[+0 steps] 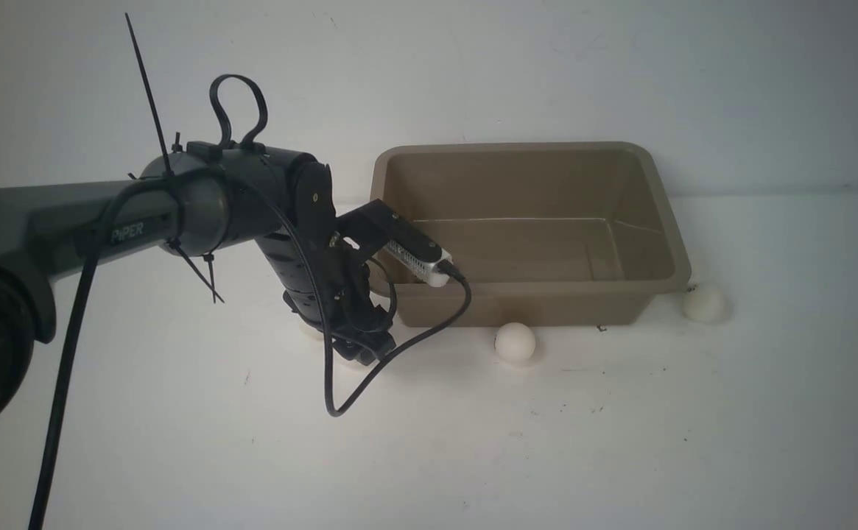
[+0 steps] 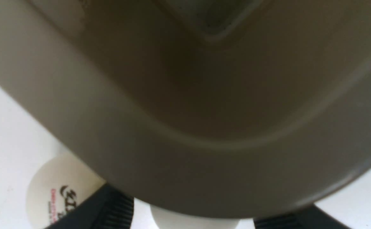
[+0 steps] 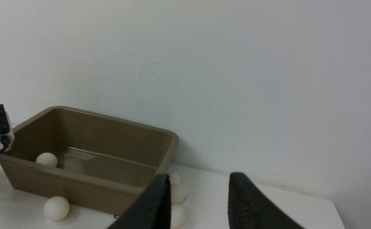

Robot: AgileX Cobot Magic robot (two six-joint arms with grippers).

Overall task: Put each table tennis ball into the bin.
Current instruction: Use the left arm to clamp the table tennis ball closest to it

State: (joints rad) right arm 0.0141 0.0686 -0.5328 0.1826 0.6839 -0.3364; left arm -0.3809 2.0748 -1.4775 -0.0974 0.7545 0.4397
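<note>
Table (image 1: 620,442) (white): bin (image 1: 517,148), loose balls (image 1: 515,343)

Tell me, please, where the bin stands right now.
In the front view the bin stands right of centre on the table, by the back wall, the left gripper at its near left corner.

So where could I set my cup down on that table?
Bare: the wide near stretch of table, this side of the front ball. Crowded: the bin's left front corner, around the left pincer, and its right end, where another ball sits.
</note>
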